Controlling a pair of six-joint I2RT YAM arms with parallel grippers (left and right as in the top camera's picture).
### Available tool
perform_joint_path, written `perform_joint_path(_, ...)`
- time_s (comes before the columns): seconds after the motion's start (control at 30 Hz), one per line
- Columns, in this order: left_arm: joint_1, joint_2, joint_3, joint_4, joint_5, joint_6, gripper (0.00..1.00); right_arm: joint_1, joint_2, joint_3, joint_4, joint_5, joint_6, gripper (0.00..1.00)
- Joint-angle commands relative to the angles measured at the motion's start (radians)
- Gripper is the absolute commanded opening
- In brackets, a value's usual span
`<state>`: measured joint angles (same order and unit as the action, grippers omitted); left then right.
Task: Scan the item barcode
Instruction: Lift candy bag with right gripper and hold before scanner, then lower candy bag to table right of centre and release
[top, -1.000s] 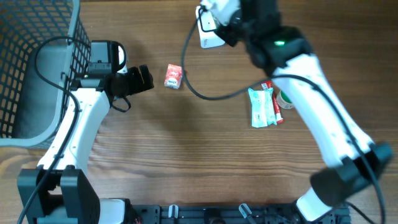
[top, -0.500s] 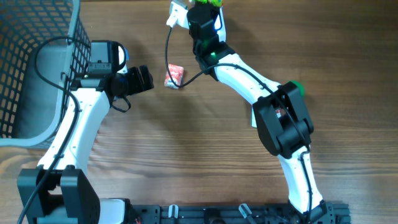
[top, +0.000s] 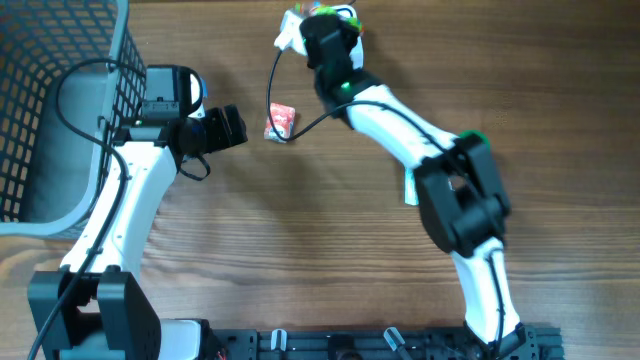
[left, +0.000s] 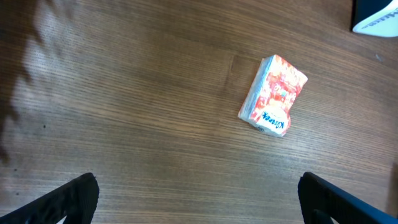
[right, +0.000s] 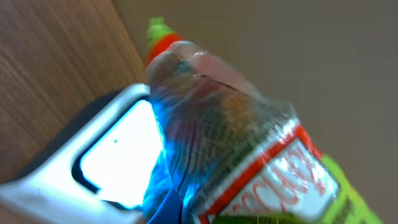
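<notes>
My right gripper (top: 322, 25) reaches to the table's far edge and is shut on the item (top: 330, 8), a clear packet with a red and green label. In the right wrist view the packet (right: 249, 155) takes up the middle and lower right. It is held just in front of the lit window of the white scanner (right: 118, 155). Its barcode cannot be made out. The scanner (top: 290, 25) shows white beside the gripper from above. My left gripper (top: 228, 128) stands open and empty, just left of a red tissue pack (top: 280, 122). That tissue pack (left: 273, 94) lies ahead of the open left gripper (left: 199, 208).
A grey wire basket (top: 60, 100) fills the far left corner. A sliver of a teal packet (top: 410, 185) shows from under my right arm at mid-right. My right arm's cable (top: 285, 110) loops across the table beside the red pack.
My right arm has swung from the right side to the far edge, carrying the packet up to the scanner. The left arm has not moved.
</notes>
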<state>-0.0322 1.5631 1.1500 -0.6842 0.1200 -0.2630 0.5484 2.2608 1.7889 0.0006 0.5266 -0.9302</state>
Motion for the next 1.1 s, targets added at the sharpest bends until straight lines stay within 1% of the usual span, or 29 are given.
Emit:
perform_joint_path(0.0, 0.006, -0.005, 0.011, 0.004, -0.006, 0.021, 1.0, -0.042, -0.274, 0.023, -0.236, -0.208, 0.344, 0.04)
perform_joint_path(0.03, 0.006, -0.005, 0.011, 0.004, -0.006, 0.021, 1.0, -0.055, -0.322, 0.023, -0.346, -0.281, 0.415, 0.04)
perform_joint_path(0.07, 0.005, -0.005, 0.011, 0.004, -0.006, 0.021, 1.0, -0.082, -0.384, 0.023, -0.538, -0.411, 0.494, 0.04)
perform_joint_path(0.1, 0.006, -0.005, 0.011, 0.003, -0.006, 0.021, 1.0, -0.107, -0.407, 0.023, -0.68, -0.512, 0.534, 0.04)
perform_joint_path(0.2, 0.006, -0.005, 0.011, 0.004, -0.006, 0.021, 1.0, -0.163, -0.398, -0.013, -0.998, -0.732, 0.549, 0.04)
perform_joint_path(0.23, 0.006, -0.005, 0.011, 0.004, -0.006, 0.021, 1.0, -0.179, -0.393, -0.064, -1.053, -0.792, 0.549, 0.04)
perform_joint_path(0.27, 0.006, -0.005, 0.011, 0.004, -0.006, 0.021, 1.0, -0.192, -0.393, -0.158, -1.058, -0.838, 0.548, 0.04)
perform_joint_path(0.3, 0.005, -0.005, 0.011, 0.004, -0.006, 0.021, 1.0, -0.195, -0.393, -0.231, -1.028, -0.843, 0.548, 0.04)
perform_joint_path(0.37, 0.006, -0.005, 0.011, 0.004, -0.006, 0.021, 1.0, -0.195, -0.393, -0.389, -0.908, -0.832, 0.547, 0.04)
perform_joint_path(0.43, 0.006, -0.005, 0.011, 0.004, -0.006, 0.021, 1.0, -0.195, -0.393, -0.507, -0.789, -0.758, 0.549, 0.04)
perform_joint_path(0.47, 0.006, -0.005, 0.011, 0.004, -0.006, 0.021, 1.0, -0.195, -0.393, -0.551, -0.74, -0.684, 0.549, 0.08)
perform_joint_path(0.5, 0.006, -0.005, 0.011, 0.004, -0.006, 0.021, 1.0, -0.195, -0.393, -0.553, -0.737, -0.656, 0.549, 0.45)
perform_joint_path(0.57, 0.006, -0.005, 0.011, 0.004, -0.006, 0.021, 1.0, -0.195, -0.407, -0.507, -0.742, -0.65, 0.577, 0.7)
perform_joint_path(0.6, 0.006, -0.005, 0.011, 0.004, -0.006, 0.021, 1.0, -0.195, -0.413, -0.468, -0.748, -0.65, 0.595, 0.72)
perform_joint_path(0.67, 0.006, -0.005, 0.011, 0.004, -0.006, 0.021, 1.0, -0.195, -0.436, -0.395, -0.745, -0.643, 0.629, 1.0)
perform_joint_path(0.73, 0.006, -0.005, 0.011, 0.004, -0.006, 0.021, 1.0, -0.195, -0.455, -0.382, -0.733, -0.624, 0.7, 1.0)
perform_joint_path(0.77, 0.006, -0.005, 0.011, 0.004, -0.006, 0.021, 1.0, -0.195, -0.457, -0.382, -0.717, -0.65, 0.81, 1.0)
perform_joint_path(0.87, 0.006, -0.005, 0.011, 0.004, -0.006, 0.021, 1.0, -0.195, -0.456, -0.384, -0.707, -0.861, 1.002, 1.0)
perform_joint_path(0.9, 0.005, -0.005, 0.011, 0.004, -0.006, 0.021, 1.0, -0.194, -0.454, -0.389, -0.708, -0.907, 1.075, 0.88)
perform_joint_path(0.93, 0.005, -0.005, 0.011, 0.004, -0.006, 0.021, 1.0, -0.19, -0.45, -0.391, -0.705, -0.922, 1.14, 0.54)
perform_joint_path(0.97, 0.006, -0.005, 0.011, 0.004, -0.006, 0.021, 1.0, -0.178, -0.444, -0.393, -0.698, -0.921, 1.192, 0.11)
perform_joint_path(1.0, 0.006, -0.005, 0.011, 0.004, -0.006, 0.021, 1.0, -0.164, -0.439, -0.401, -0.678, -0.921, 1.241, 0.04)
perform_joint_path(1.03, 0.006, -0.005, 0.011, 0.004, -0.006, 0.021, 1.0, -0.146, -0.433, -0.416, -0.634, -0.921, 1.313, 0.04)
perform_joint_path(1.07, 0.005, -0.005, 0.011, 0.004, -0.006, 0.021, 1.0, -0.117, -0.422, -0.446, -0.552, -0.921, 1.377, 0.04)
